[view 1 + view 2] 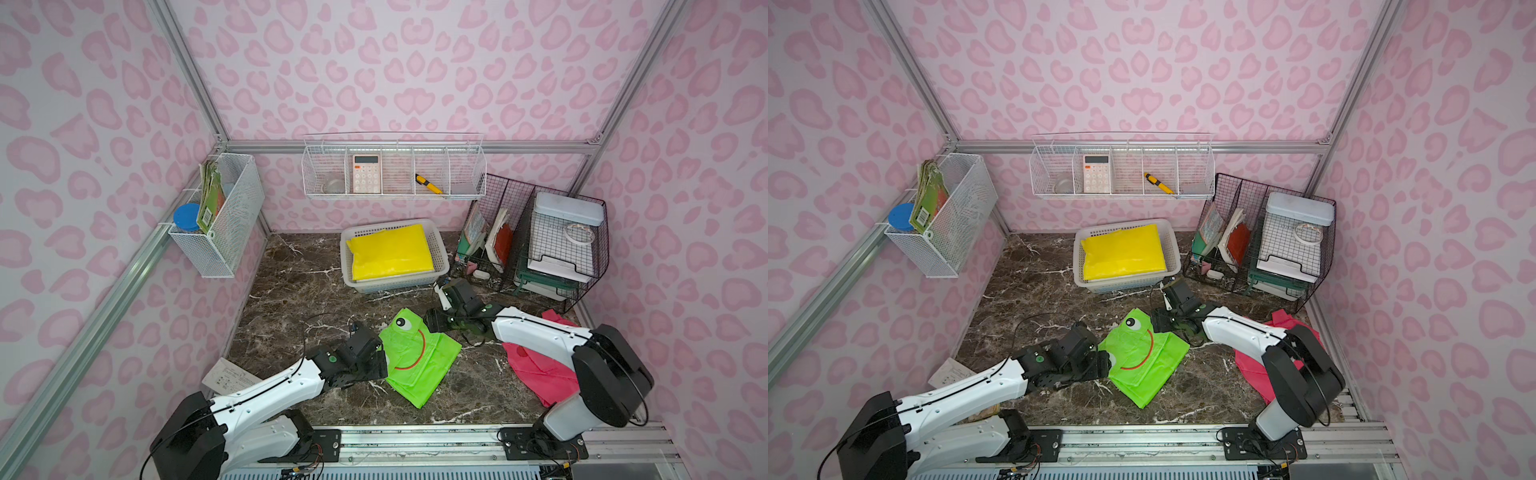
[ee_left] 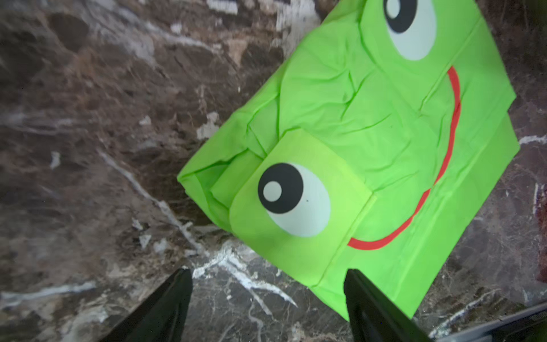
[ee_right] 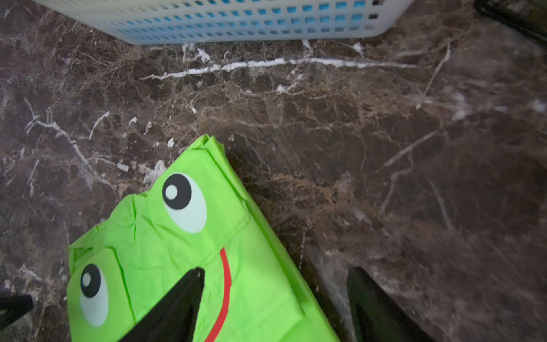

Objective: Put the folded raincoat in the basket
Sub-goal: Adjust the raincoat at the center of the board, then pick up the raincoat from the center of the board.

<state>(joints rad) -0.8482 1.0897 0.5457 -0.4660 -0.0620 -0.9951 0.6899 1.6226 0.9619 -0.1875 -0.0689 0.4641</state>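
You are working on a dark brown marble-look table (image 1: pixel 316 291) with white veins, closed in by pale walls (image 1: pixel 415 62) printed with pink blotches and held by aluminium framing (image 1: pixel 407 146). Both arms are bolted to a metal rail (image 1: pixel 415 440) at 6 o'clock.

The green raincoat (image 1: pixel 419 357), folded with its frog face up, lies flat on the table just short of centre, toward 6 o'clock, turned with one corner pointing at 12. It is close to the basket (image 1: pixel 395 286), which sits at 12 o'clock against the back wall. A folded yellow raincoat (image 1: pixel 390 251) fills the basket. A pink raincoat (image 1: pixel 536 370) lies crumpled at 4 o'clock, partly under your right arm.

Your left gripper (image 2: pixel 268 272) sits low at the green raincoat's 9 o'clock edge. Its jaws are spread and grip nothing; bare table shows between them, with one finger beside the raincoat's corner. Your right gripper (image 3: pixel 278 269) is at the raincoat's 1 o'clock edge, jaws also spread: one finger over the green fabric, the other over bare table. Whether they touch the fabric, you cannot tell.

Around the room:
- a white wire rack (image 1: pixel 395 166) on the back wall at 12 o'clock holds a calculator (image 1: pixel 366 173)
- another white rack (image 1: pixel 232 216) hangs on the wall at 10 o'clock
- black wire holders (image 1: pixel 536 241) stand at 2 o'clock
- a paper sheet (image 1: pixel 228 376) lies at 8 o'clock
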